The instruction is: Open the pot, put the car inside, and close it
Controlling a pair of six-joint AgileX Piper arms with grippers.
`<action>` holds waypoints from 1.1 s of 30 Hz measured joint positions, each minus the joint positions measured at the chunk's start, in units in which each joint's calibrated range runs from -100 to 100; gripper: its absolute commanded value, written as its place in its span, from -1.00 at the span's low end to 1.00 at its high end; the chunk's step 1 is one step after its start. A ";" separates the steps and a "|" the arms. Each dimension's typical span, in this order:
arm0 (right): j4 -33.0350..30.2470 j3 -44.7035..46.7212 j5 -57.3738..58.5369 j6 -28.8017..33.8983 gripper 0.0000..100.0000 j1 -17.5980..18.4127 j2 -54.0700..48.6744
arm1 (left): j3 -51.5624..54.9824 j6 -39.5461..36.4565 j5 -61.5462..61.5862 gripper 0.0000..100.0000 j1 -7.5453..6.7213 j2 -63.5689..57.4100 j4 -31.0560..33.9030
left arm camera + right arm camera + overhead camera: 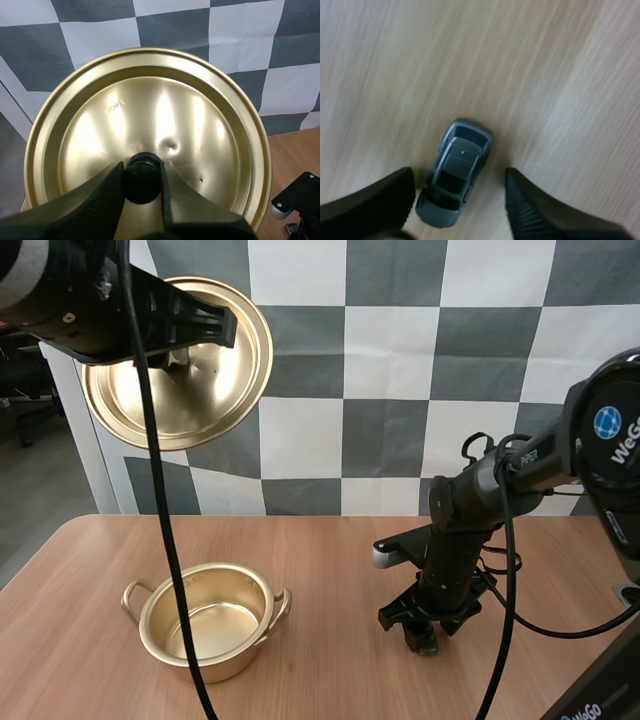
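At the right edge of the high view, the right arm (612,455) carries the white letters "WeGo" below a round blue logo; the frame cuts the word there. In the lower right corner, a dark slanted part (598,698) shows "WeGo" again. In the left wrist view, the lid (165,110) has a small stamped mark on its outer face; I cannot read its letters.

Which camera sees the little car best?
The right wrist view: the grey car lies on the table between the right gripper's open fingers. In the high view that gripper covers it; the left wrist view faces the lid.
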 measured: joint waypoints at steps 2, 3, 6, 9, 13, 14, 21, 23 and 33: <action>0.00 0.00 -0.96 1.76 -1.00 0.00 0.00 | 0.00 0.00 0.00 -1.00 0.00 0.00 0.00; -0.44 0.00 -1.18 2.54 -1.00 0.00 0.00 | 0.00 0.10 0.00 -1.00 0.00 0.00 0.00; -1.40 0.00 -2.04 3.82 -1.00 0.00 0.00 | 0.00 0.51 0.00 -1.00 0.00 0.00 0.00; -1.40 0.00 -2.22 3.62 -1.00 0.00 0.00 | 0.00 0.51 0.00 -1.00 0.00 0.00 0.00; -1.40 0.00 -2.46 2.81 -1.00 0.00 0.00 | 0.00 0.51 0.00 -1.00 0.00 0.00 0.00; -1.40 -0.13 -2.46 1.95 -1.00 0.00 -0.45 | 0.00 0.51 0.00 -1.00 0.00 0.00 0.00; 1.89 -2.88 -0.38 -0.82 -1.00 0.00 -6.28 | 0.00 0.61 0.00 -1.00 0.00 -0.88 0.00; 4.01 -5.01 1.48 -1.63 -1.00 0.00 -9.14 | 0.00 0.61 0.00 -1.00 0.00 -1.15 0.00; 18.56 -11.66 22.30 -12.61 -1.00 0.00 -23.94 | 0.00 0.61 0.00 -1.00 0.00 -7.18 4.88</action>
